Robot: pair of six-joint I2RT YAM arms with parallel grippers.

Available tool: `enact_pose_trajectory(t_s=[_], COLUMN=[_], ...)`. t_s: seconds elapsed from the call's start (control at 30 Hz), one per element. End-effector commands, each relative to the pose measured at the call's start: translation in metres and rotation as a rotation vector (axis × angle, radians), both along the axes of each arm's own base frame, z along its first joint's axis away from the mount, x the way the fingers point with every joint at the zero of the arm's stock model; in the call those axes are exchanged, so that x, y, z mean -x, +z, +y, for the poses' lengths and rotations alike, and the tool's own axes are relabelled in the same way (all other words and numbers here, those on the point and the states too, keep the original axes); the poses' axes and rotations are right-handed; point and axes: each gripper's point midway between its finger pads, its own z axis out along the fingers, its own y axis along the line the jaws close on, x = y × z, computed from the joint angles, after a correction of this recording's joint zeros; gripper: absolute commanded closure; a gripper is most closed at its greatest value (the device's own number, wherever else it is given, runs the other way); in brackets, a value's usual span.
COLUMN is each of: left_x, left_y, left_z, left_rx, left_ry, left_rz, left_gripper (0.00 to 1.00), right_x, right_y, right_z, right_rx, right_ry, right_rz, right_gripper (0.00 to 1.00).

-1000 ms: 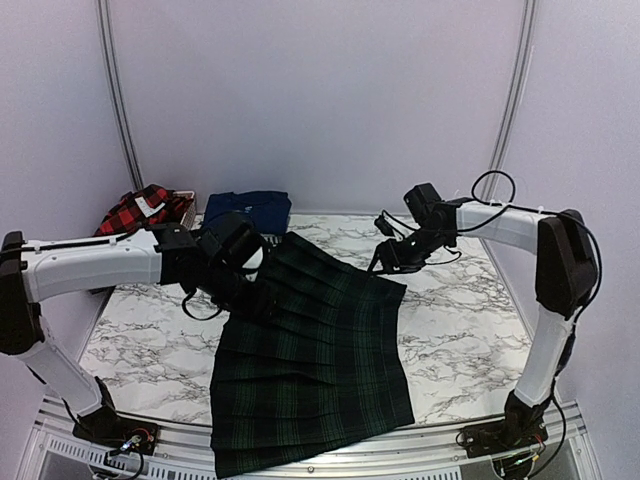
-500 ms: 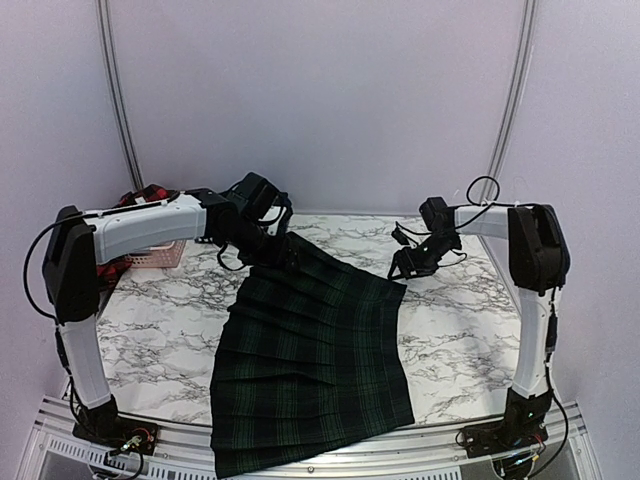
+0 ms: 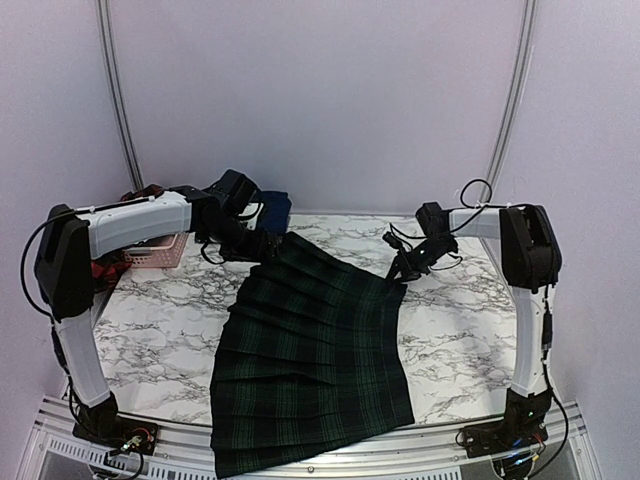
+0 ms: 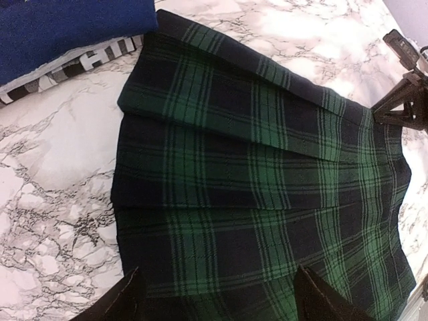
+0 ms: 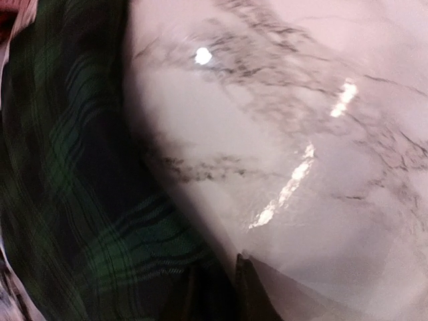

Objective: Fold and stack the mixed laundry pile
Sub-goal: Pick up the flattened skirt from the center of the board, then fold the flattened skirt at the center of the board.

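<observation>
A dark green plaid piece [image 3: 310,350] lies spread flat on the marble table, its hem hanging over the near edge. My left gripper [image 3: 266,247] hovers open over its far left corner; in the left wrist view the plaid [image 4: 254,167] fills the gap between the wide-apart fingertips of the left gripper [image 4: 217,297]. My right gripper [image 3: 398,272] sits at the far right corner, and the right wrist view shows the right gripper [image 5: 221,284] pinched on the plaid edge [image 5: 73,200]. A navy piece [image 4: 67,23] with a black-and-white checked piece showing under its edge lies behind the far left corner.
A pink basket [image 3: 160,252] stands at the back left, with a red-and-black checked shirt [image 3: 104,268] partly hidden behind my left arm. Bare marble [image 3: 460,330] shows to the right of the plaid and to its left [image 3: 150,320]. White walls close in the back and sides.
My left arm swung from the plaid's left side back to its far left corner. My right gripper came down onto the far right corner and its jaws closed.
</observation>
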Motion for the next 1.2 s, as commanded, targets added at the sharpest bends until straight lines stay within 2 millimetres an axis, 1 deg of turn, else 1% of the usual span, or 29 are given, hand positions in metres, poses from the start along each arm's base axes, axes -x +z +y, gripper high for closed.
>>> enact_pose_trajectory(t_s=[0.0, 0.07, 0.17, 0.23, 0.3, 0.37, 0.4, 0.43, 0.47, 0.5, 0.53, 0.57, 0.63, 0.67, 0.7, 0.73, 0.8, 0.83, 0.87, 0.9, 0.97, 1.07, 1.1, 1.17], left_x=[0.001, 0.0, -0.001, -0.001, -0.001, 0.002, 0.003, 0.004, 0.007, 0.01, 0.014, 0.017, 0.026, 0.031, 0.035, 0.041, 0.053, 0.06, 0.066, 0.073, 0.087, 0.106, 0.113, 0.127], left_y=[0.018, 0.018, 0.021, 0.024, 0.03, 0.034, 0.039, 0.043, 0.047, 0.05, 0.053, 0.057, 0.064, 0.071, 0.07, 0.074, 0.072, 0.069, 0.065, 0.057, 0.047, 0.031, 0.022, 0.0], left_z=[0.021, 0.029, 0.04, 0.047, 0.056, 0.067, 0.072, 0.081, 0.087, 0.094, 0.099, 0.104, 0.113, 0.118, 0.12, 0.123, 0.124, 0.123, 0.122, 0.122, 0.116, 0.097, 0.089, 0.07], left_rx=[-0.001, -0.001, 0.0, -0.003, -0.009, -0.014, -0.014, -0.028, -0.029, -0.026, -0.025, -0.02, -0.015, -0.004, -0.005, 0.004, 0.028, 0.044, 0.055, 0.054, 0.082, 0.126, 0.125, 0.107], left_ry=[0.031, 0.053, 0.082, 0.101, 0.124, 0.157, 0.17, 0.199, 0.219, 0.237, 0.254, 0.269, 0.295, 0.303, 0.306, 0.309, 0.296, 0.281, 0.268, 0.259, 0.222, 0.169, 0.152, 0.113], left_rz=[-0.032, -0.031, -0.035, -0.045, -0.059, -0.072, -0.084, -0.102, -0.111, -0.119, -0.127, -0.135, -0.152, -0.168, -0.167, -0.178, -0.163, -0.152, -0.14, -0.125, -0.093, -0.053, -0.031, 0.017], left_gripper=[0.21, 0.21, 0.2, 0.2, 0.19, 0.19, 0.18, 0.17, 0.16, 0.16, 0.16, 0.15, 0.14, 0.13, 0.13, 0.13, 0.12, 0.12, 0.12, 0.12, 0.13, 0.15, 0.16, 0.19], right_x=[-0.009, -0.013, -0.012, -0.003, 0.013, 0.037, 0.051, 0.068, 0.088, 0.105, 0.125, 0.148, 0.19, 0.209, 0.231, 0.25, 0.277, 0.288, 0.293, 0.299, 0.303, 0.303, 0.301, 0.297], right_y=[0.03, 0.05, 0.085, 0.106, 0.121, 0.13, 0.133, 0.138, 0.145, 0.141, 0.142, 0.15, 0.151, 0.149, 0.145, 0.139, 0.117, 0.095, 0.084, 0.071, 0.05, 0.023, 0.013, -0.002], right_z=[0.01, 0.017, 0.039, 0.062, 0.084, 0.106, 0.117, 0.128, 0.14, 0.148, 0.156, 0.162, 0.169, 0.169, 0.167, 0.162, 0.143, 0.127, 0.118, 0.11, 0.105, 0.112, 0.114, 0.115], right_rx=[-0.031, -0.02, -0.005, 0.005, 0.018, 0.04, 0.049, 0.056, 0.064, 0.088, 0.1, 0.092, 0.091, 0.088, 0.09, 0.096, 0.112, 0.145, 0.155, 0.165, 0.179, 0.201, 0.211, 0.235], right_ry=[0.009, 0.017, 0.059, 0.107, 0.159, 0.217, 0.248, 0.283, 0.32, 0.346, 0.375, 0.403, 0.45, 0.47, 0.493, 0.507, 0.503, 0.488, 0.472, 0.455, 0.437, 0.439, 0.437, 0.424], right_rz=[-0.034, -0.087, -0.183, -0.238, -0.272, -0.292, -0.297, -0.302, -0.315, -0.319, -0.325, -0.334, -0.329, -0.318, -0.306, -0.285, -0.218, -0.169, -0.15, -0.121, -0.077, -0.017, 0.002, 0.031], right_gripper=[1.0, 1.0, 1.0, 1.0, 1.0, 1.0, 1.0, 1.0, 1.0, 1.0, 1.0, 1.0, 1.0, 1.0, 1.0, 1.0, 1.0, 1.0, 1.0, 1.0, 1.0, 1.0, 1.0, 1.0])
